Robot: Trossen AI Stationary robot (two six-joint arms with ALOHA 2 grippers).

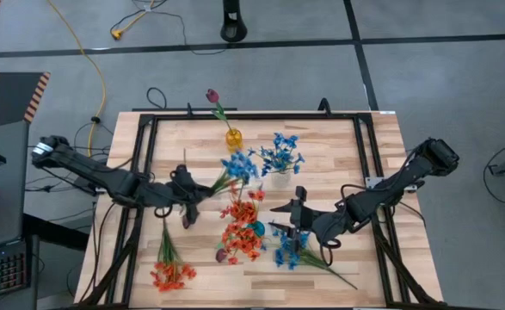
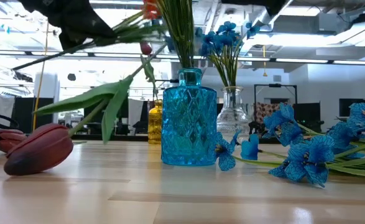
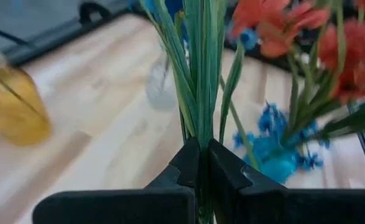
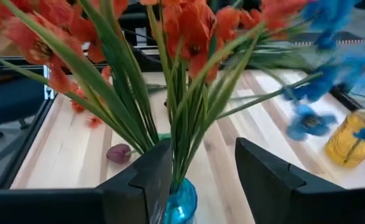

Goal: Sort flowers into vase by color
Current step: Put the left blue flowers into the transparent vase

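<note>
In the low view, a maroon tulip bud (image 2: 39, 149) lies nearest, then the blue vase (image 2: 189, 118). The right gripper (image 4: 198, 171) stands part open around its orange stems (touching unclear). The left gripper (image 3: 202, 163) pinches a blue spray's stems (image 3: 201, 68).

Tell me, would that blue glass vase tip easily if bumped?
Probably not easily: the blue vase looks squat and thick-walled, standing flat on the table. The tall orange flowers in it may make it somewhat top-heavy. Being glass, it likely breaks if it falls.

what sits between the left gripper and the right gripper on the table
In the high view, the orange-red flowers standing in the blue vase lie between the left gripper and the right gripper.
</note>
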